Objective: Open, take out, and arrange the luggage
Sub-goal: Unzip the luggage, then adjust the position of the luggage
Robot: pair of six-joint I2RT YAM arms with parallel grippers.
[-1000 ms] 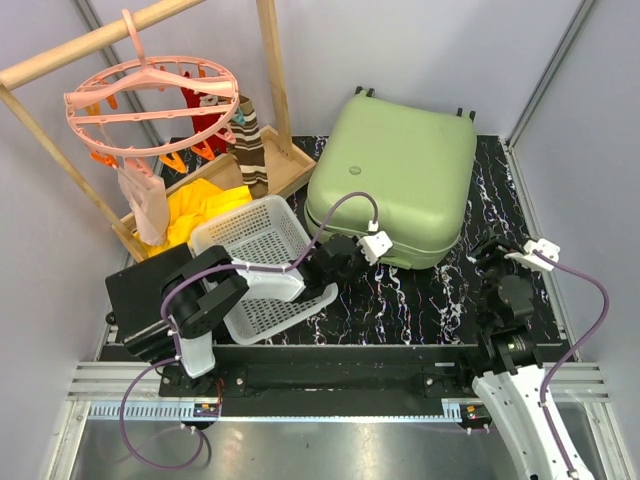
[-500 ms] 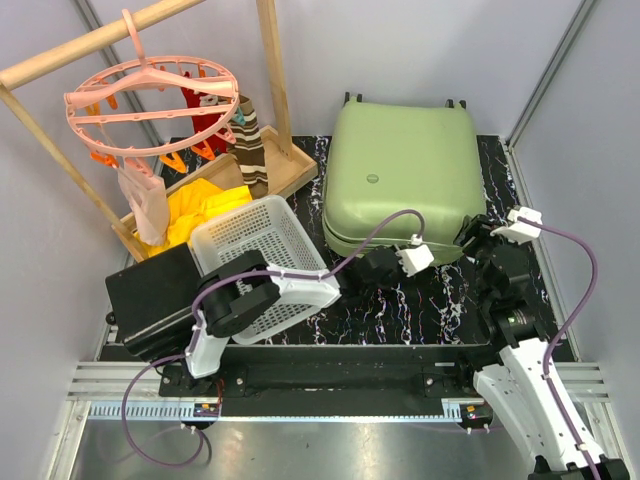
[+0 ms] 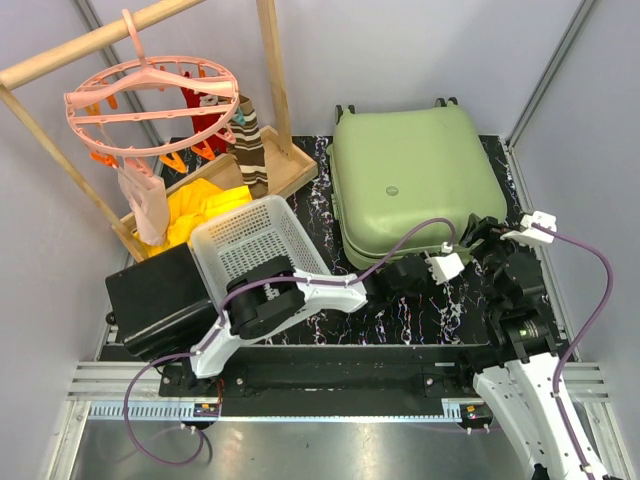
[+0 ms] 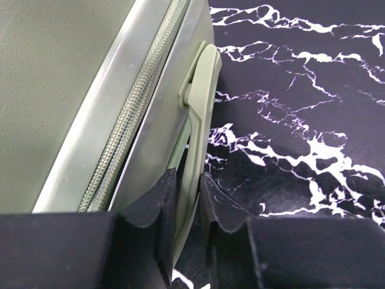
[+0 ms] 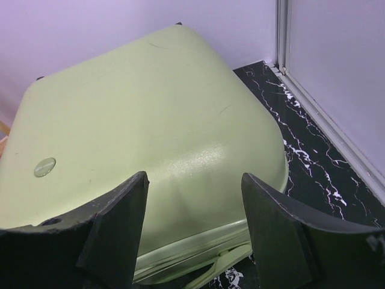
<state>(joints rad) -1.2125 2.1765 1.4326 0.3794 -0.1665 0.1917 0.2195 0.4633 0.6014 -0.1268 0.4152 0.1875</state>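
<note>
The luggage (image 3: 415,180) has been swung square at the counter's (image 3: 430,315) far right, still zipped shut. Its side handle (image 4: 201,102) is clenched by the left tool (image 4: 186,201); the right tool (image 5: 194,180) has been spread wider above it, so opening can be started.

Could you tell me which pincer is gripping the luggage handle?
The left pincer: it pinches the green handle of the luggage; the right pincer stands open, holding nothing.

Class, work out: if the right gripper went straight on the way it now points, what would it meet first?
Most likely the luggage, its green shell lying straight ahead of the right gripper.
</note>
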